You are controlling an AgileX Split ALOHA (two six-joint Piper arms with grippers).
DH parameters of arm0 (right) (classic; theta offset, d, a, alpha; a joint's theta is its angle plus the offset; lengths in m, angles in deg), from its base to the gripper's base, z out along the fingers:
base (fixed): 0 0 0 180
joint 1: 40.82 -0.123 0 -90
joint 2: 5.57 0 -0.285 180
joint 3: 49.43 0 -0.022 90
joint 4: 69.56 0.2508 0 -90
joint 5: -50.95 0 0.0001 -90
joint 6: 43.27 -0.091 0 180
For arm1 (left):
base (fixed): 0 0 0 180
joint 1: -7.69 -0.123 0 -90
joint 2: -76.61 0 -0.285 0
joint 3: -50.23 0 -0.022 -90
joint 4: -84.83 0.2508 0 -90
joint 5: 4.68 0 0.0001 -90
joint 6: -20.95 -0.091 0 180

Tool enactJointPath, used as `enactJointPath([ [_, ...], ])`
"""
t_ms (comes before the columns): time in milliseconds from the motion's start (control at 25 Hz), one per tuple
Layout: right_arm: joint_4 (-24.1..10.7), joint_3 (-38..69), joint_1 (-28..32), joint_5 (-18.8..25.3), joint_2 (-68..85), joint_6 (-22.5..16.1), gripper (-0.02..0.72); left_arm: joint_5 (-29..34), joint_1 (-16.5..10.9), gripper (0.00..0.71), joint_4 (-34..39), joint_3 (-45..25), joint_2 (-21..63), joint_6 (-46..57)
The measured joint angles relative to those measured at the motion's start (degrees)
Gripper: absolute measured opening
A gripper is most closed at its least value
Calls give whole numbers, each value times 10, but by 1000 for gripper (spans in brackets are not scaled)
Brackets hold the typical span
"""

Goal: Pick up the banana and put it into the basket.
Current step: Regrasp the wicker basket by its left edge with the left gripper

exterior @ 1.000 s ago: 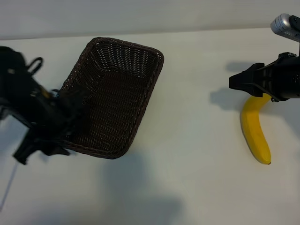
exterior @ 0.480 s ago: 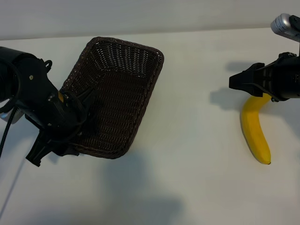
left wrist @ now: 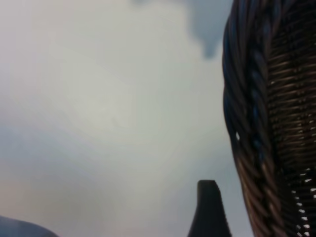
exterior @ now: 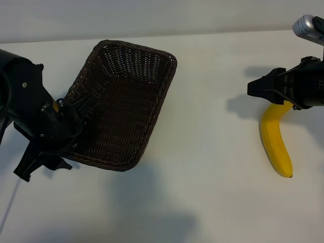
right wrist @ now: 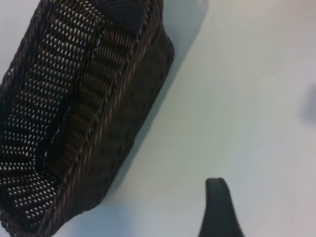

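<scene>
The yellow banana (exterior: 276,144) lies on the white table at the right, its upper end hidden under my right arm. My right gripper (exterior: 255,88) hovers above that end and points left toward the basket; it is open and empty, and only one of its fingers (right wrist: 219,205) shows in the right wrist view. The dark brown woven basket (exterior: 124,106) sits left of centre with nothing in it. My left gripper (exterior: 81,109) is open at the basket's left rim (left wrist: 247,123). One of its fingers (left wrist: 210,210) is beside the rim, not touching it.
The white table (exterior: 212,167) stretches bare between the basket and the banana. A pale wall (exterior: 152,17) runs along the back edge. A silver cylinder (exterior: 306,25) on the right arm shows at the top right corner.
The left arm has shifted beside the basket's left side, ending slightly lower and farther left than half a second ago. The basket, the banana and the right arm have not moved.
</scene>
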Motion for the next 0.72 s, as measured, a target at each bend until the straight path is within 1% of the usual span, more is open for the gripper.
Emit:
enactJointPath([
  [280, 0, 0, 0, 0, 0, 0, 474, -18, 0, 548, 1, 0, -32, 13],
  [440, 0, 0, 0, 0, 0, -1, 474, -39, 0, 548, 2, 0, -44, 16],
  [720, 0, 0, 0, 0, 0, -1, 474, -57, 0, 548, 16, 0, -68, 33],
])
